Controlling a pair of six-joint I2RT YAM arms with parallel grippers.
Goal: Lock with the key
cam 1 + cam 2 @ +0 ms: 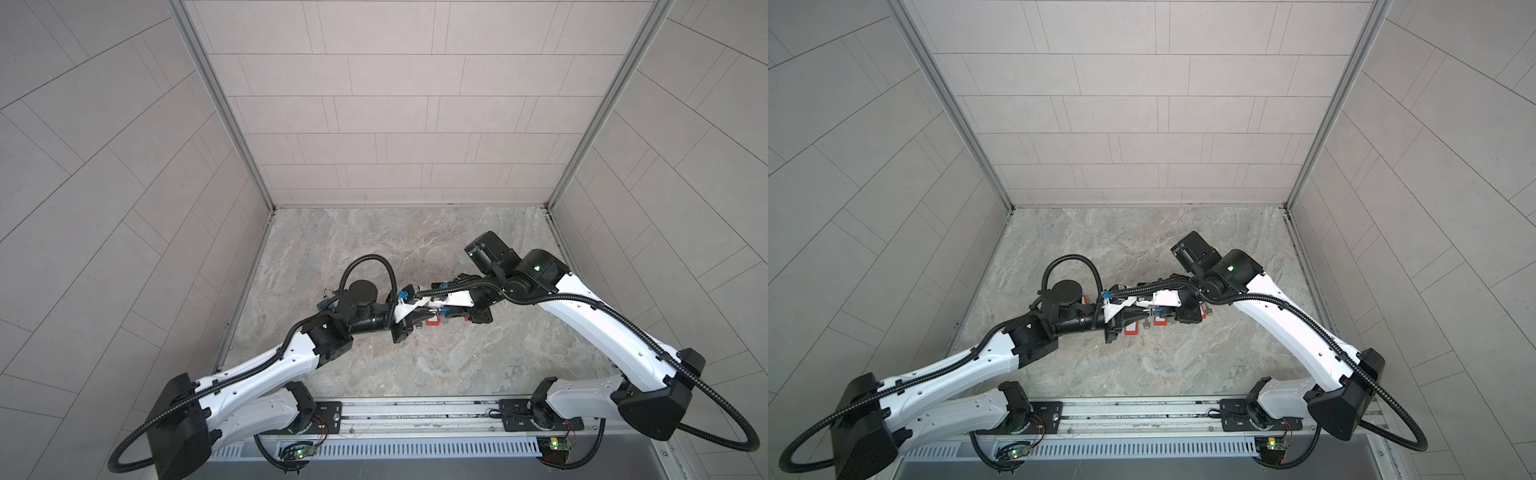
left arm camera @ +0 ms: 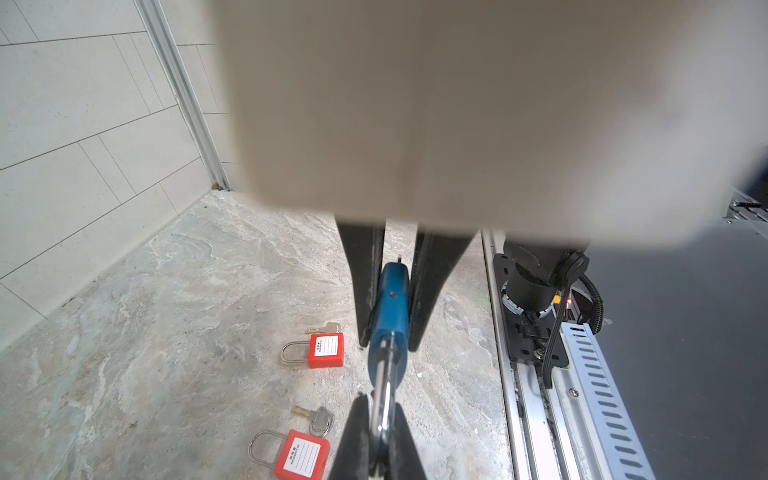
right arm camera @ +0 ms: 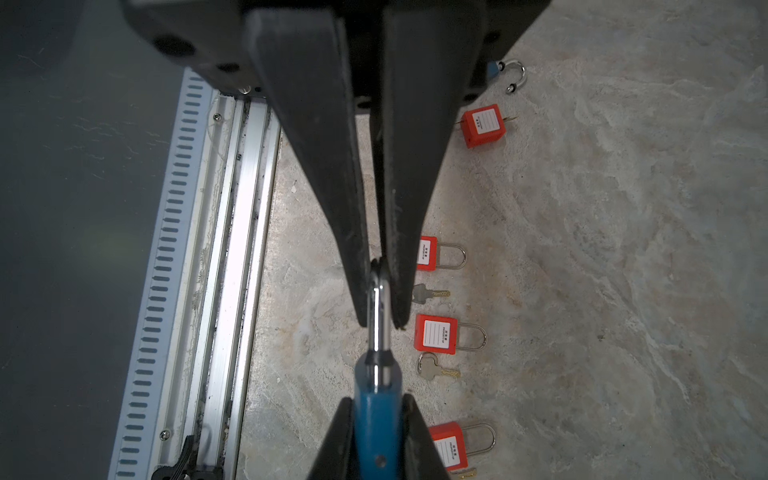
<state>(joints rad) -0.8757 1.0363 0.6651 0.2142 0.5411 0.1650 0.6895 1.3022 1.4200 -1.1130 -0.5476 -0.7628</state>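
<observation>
1. Under my right fingers [image 3: 320,166] spreads a marbled grey tabletop [image 3: 602,270].
2. Just beside my fingertips lie the first red padlock [image 3: 428,253], first key [image 3: 429,293], second red padlock [image 3: 436,333] and second key [image 3: 434,370].
3. Past the tips lies the third red padlock [image 3: 449,442].
4. Back by my finger roots are the fourth red padlock [image 3: 484,124] and a half-hidden blue padlock [image 3: 523,72].

Both top views: high above the arm bases at the near edge, tilted down over the table [image 1: 415,249] toward the far wall [image 1: 395,104]; wide, nearly identical. Left wrist view: close, low, facing right along the left gripper [image 2: 388,340], rail [image 2: 540,424] on the near side. Right wrist view: close, facing left and downward along the right gripper [image 3: 380,324]. Wrist views share the blue padlock [image 2: 390,303] and red padlocks [image 2: 326,351].
</observation>
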